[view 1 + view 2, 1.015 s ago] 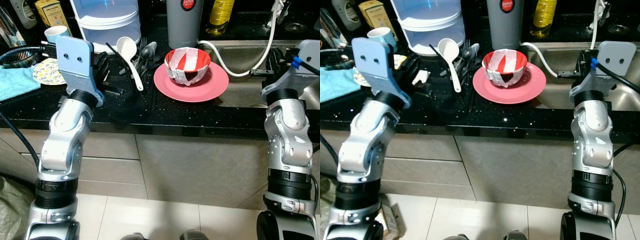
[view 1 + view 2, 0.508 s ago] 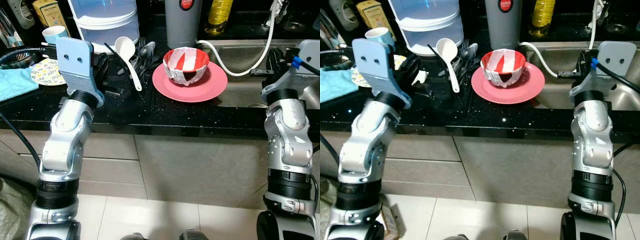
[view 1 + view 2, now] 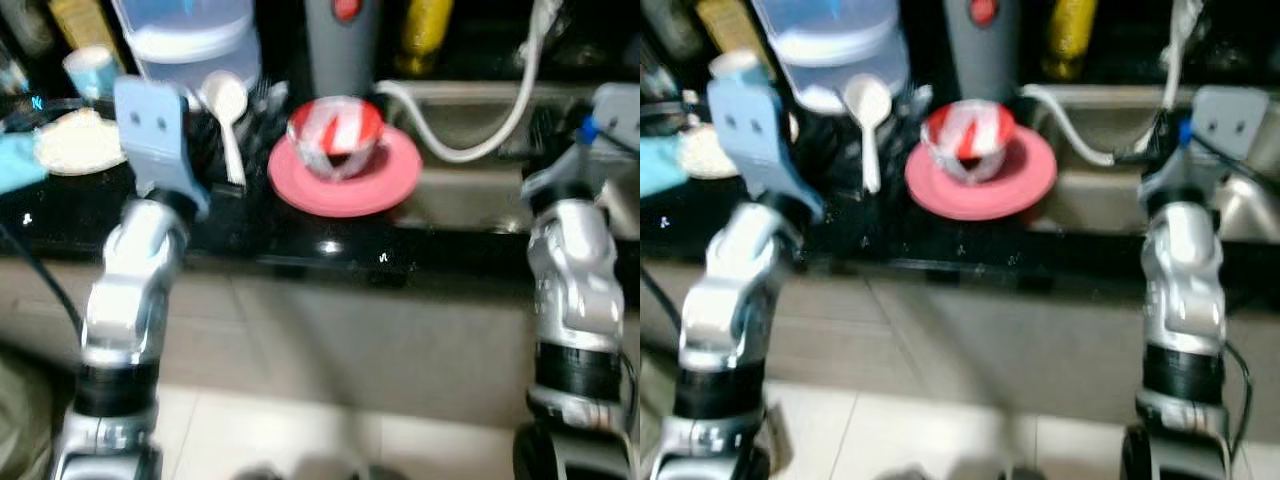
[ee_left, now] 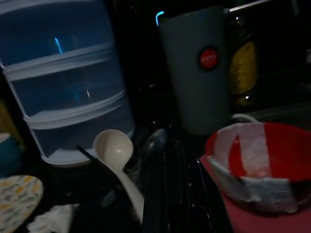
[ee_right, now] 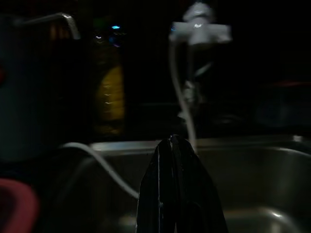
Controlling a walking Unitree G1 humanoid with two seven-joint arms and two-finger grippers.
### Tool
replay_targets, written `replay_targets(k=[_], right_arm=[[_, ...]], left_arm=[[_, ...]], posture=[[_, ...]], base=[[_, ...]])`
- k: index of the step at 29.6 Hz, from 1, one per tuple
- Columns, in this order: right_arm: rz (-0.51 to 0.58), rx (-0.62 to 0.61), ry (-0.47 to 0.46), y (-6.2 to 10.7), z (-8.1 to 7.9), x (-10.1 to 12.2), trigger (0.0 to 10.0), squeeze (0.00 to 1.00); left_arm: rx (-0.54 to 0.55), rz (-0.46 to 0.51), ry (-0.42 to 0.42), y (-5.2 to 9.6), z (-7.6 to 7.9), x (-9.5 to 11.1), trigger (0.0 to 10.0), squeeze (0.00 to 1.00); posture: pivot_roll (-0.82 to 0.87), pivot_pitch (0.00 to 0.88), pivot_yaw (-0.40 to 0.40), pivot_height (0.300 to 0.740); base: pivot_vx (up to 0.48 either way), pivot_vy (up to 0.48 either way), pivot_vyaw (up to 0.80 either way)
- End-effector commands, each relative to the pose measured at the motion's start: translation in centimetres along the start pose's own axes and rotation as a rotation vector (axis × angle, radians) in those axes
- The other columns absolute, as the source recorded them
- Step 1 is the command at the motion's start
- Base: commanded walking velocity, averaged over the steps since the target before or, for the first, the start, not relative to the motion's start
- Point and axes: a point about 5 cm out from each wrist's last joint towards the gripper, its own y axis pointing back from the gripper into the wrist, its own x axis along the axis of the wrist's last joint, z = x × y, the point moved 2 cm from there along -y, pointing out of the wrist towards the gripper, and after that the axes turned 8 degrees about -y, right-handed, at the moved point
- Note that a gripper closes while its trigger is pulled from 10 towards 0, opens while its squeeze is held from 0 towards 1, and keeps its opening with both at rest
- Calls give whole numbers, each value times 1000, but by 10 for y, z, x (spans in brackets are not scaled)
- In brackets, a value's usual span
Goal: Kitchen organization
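Over the sink (image 5: 252, 170), right hand (image 5: 177, 145) fingers pressed together.

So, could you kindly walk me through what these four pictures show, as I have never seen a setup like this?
This is a humanoid robot with two silver arms at a kitchen counter. The two blurred pictures come from cameras in its head, looking down. The two dark ones come from cameras on its wrists.

On the counter a red and white bowl sits on a pink plate. Beside it lie a white ladle and a patterned plate. Behind stand a clear container and a grey cup. A sink is on the right.

The right gripper, fingers together, hovers over the sink, holding nothing. The left arm is raised near the ladle.
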Motion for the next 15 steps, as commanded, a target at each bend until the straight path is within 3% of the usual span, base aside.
replay_targets(k=[1, 15], right_arm=[[-5, 16, -15, 1, -6, -2, 10000, 0], [-5, 17, -17, 1, -7, -2, 10000, 0]], left_arm=[[10, -27, 6, 2, -3, -6, 10000, 0], [8, -26, 7, 2, -3, -6, 10000, 0]], posture=[[-104, 74, 86, 740], [-102, 72, 85, 740]], base=[[0, -319, 0], [0, -312, 0]])
